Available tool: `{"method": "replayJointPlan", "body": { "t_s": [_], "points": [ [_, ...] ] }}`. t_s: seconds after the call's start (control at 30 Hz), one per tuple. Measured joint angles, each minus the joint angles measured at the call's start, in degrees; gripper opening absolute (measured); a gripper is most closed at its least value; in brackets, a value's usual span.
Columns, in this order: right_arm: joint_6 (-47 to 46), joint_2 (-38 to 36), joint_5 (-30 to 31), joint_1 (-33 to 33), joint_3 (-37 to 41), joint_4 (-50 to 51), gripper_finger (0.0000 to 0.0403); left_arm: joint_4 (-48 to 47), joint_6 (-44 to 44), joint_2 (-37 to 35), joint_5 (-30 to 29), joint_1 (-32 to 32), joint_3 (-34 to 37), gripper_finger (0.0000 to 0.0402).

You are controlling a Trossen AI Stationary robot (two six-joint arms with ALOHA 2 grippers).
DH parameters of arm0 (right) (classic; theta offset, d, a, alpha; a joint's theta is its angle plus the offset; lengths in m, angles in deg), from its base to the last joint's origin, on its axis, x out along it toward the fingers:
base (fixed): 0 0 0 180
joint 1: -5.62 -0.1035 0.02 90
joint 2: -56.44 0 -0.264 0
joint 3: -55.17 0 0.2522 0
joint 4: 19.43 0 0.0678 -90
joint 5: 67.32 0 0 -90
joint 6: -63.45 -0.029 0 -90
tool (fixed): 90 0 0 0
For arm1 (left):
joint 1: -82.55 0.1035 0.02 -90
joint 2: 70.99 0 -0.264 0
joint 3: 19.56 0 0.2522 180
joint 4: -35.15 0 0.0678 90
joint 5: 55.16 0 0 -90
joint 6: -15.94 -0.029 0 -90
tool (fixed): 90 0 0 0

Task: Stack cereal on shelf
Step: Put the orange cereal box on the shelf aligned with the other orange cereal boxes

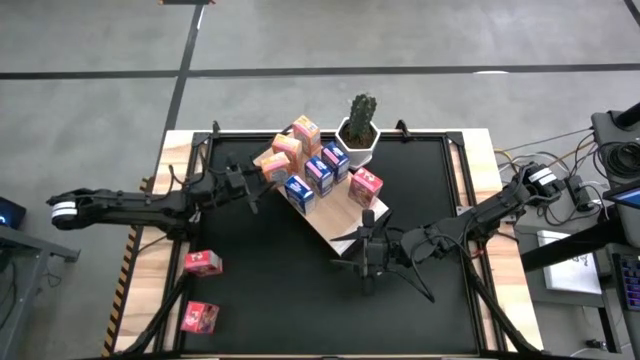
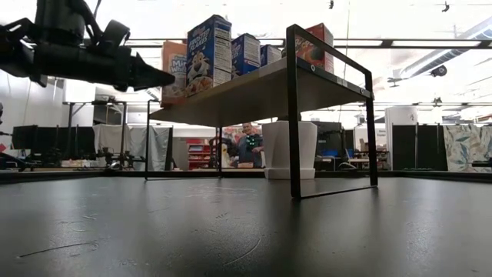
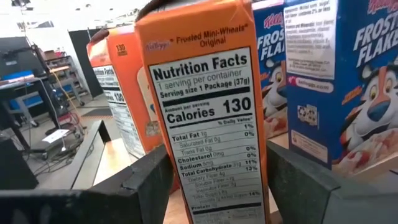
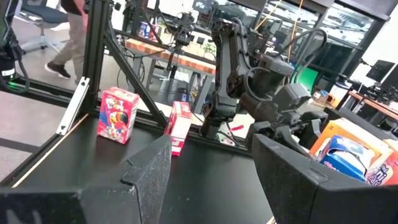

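Left gripper (image 1: pixel 262 172) up at the shelf's (image 1: pixel 345 215) left end, fingers (image 3: pixel 146 180) spread on either side of an orange box (image 3: pixel 205 118); contact with the box's sides not clear from the left wrist view. A second orange box (image 3: pixel 118 93) just behind it, blue boxes (image 3: pixel 339 74) close beside. From above: orange boxes (image 1: pixel 285 152) toward the shelf's far-left end, blue boxes (image 1: pixel 318 175) in a row next to them, one pink box (image 1: pixel 366 186) nearer the right end. Cactus pot (image 1: pixel 358 135) just behind the shelf. In the low view, boxes (image 2: pixel 209 55) upright on the raised board, on a black frame (image 2: pixel 294 115).

Two pink boxes off the shelf, on the table's (image 1: pixel 270 290) near-left part: one (image 1: pixel 203 263) farther in, one (image 1: pixel 200 318) by the front edge. Both visible in the right wrist view too (image 4: pixel 118 115) (image 4: pixel 179 126).

Right gripper (image 1: pixel 368 262) high over the table just in front of the shelf's near corner, fingers (image 4: pixel 152 171) wide apart, holding nothing.
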Motion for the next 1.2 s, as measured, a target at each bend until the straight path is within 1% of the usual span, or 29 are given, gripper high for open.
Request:
{"method": "replayJointPlan", "body": {
  "t_s": [0.1,0.2,0.47,0.73,0.87,1.0,1.1,1.2],
  "points": [
    [-0.12,0.0,0.0,0.0,0.0,0.09,0.0215,-0.48,0.09,-0.82,-0.09,0.0,0.0,0.022],
    [-0.2,0.02,0.0,0.0,0.0,0.11,0.0215,-2.61,0.48,-2.52,-1.4,0.0,-0.02,0.022],
    [-0.17,0.02,0.02,0.0,0.0,0.15,0.0215,-14.4,2.1,-7.72,-2.14,0.0,-3.55,0.022],
    [0.0,0.02,0.04,0.01,0.0,0.15,0.0215,-27.65,2.68,-10.55,-2.14,-0.07,-8.55,0.022],
    [0.0,0.02,0.04,0.02,0.0,0.17,0.0215,-36.01,3.53,-11.97,-2.11,-0.07,-12.68,0.022],
    [0.04,0.02,0.04,0.02,0.0,0.2,0.0215,-47.08,5.42,-12.46,-2.06,-0.07,-18.61,0.022],
    [0.42,0.02,0.04,0.07,0.0,0.23,0.0215,-55.76,8.1,-12.41,-2.26,-0.07,-23.03,0.0219],
    [0.63,0.02,0.04,0.04,0.0,0.26,0.0215,-61.96,11.02,-12.53,-3.6,-0.15,-27.01,0.0214]
  ]
}}
